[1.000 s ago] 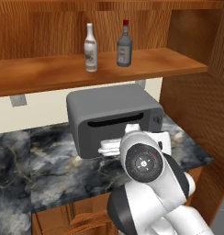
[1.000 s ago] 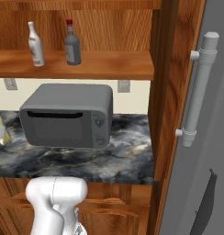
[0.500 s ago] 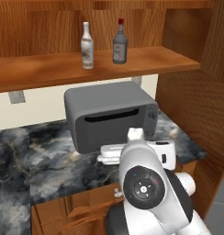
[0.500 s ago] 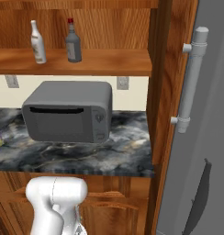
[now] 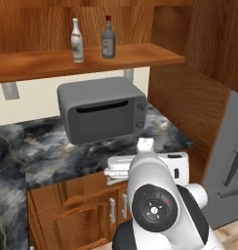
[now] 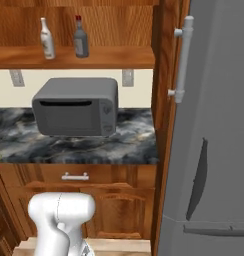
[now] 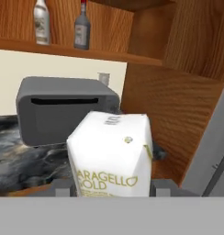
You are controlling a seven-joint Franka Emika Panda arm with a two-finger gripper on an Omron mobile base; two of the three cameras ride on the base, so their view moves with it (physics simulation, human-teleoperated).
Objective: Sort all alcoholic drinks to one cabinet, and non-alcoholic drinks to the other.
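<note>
Two bottles stand upright on the wall cabinet shelf [image 5: 91, 61]: one slim white bottle [image 5: 77, 40] and one dark grey bottle [image 5: 108, 38]. One cream carton [image 7: 113, 153] sits pinched in the gripper [image 7: 111, 186], near one microwave [image 5: 102, 108].

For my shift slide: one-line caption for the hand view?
Cream carton held between the jaws, facing the grey microwave; two bottles stand on the shelf above.

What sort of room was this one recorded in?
A rendered home kitchen, by the look of it: a grey microwave on a dark marble counter, wooden cabinet doors below, and a tall grey fridge beside it.
</note>
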